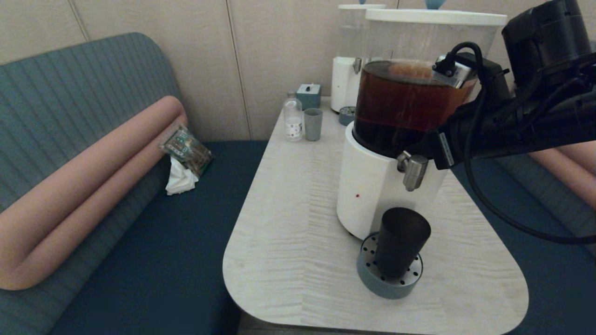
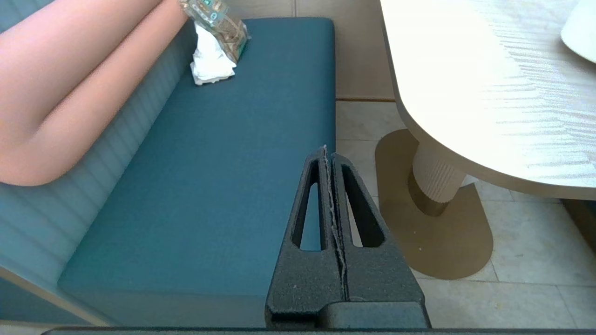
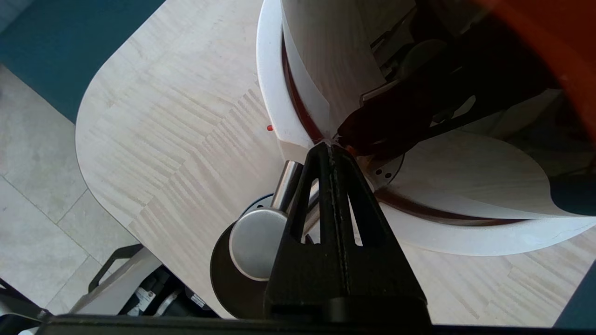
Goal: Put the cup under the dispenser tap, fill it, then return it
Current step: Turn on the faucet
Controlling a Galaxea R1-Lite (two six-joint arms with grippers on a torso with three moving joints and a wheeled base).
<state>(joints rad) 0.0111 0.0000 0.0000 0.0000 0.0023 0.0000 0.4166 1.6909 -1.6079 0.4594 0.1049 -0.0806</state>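
Observation:
The dark cup [image 1: 401, 246] stands upright on a round grey-blue drip tray [image 1: 372, 279], directly below the steel dispenser tap [image 1: 413, 171] of the white-based dispenser [image 1: 365, 190] with brown liquid. My right gripper [image 1: 409, 154] is shut on nothing. Its tip lies alongside the tap, against the joint of tank and base. In the right wrist view the right gripper [image 3: 329, 148] rests beside the tap [image 3: 256, 237], and the cup [image 3: 228, 279] shows beneath. My left gripper [image 2: 327, 156] is shut and parked over the blue bench seat, off the table.
At the table's far end stand a grey-blue tumbler [image 1: 313, 124], a small bottle [image 1: 293, 116], a tissue box [image 1: 308, 95] and a colourless-tank dispenser [image 1: 347, 70]. A packet and a white tissue [image 1: 184, 160] lie on the bench. The table's rounded front edge [image 1: 326, 321] is close to the tray.

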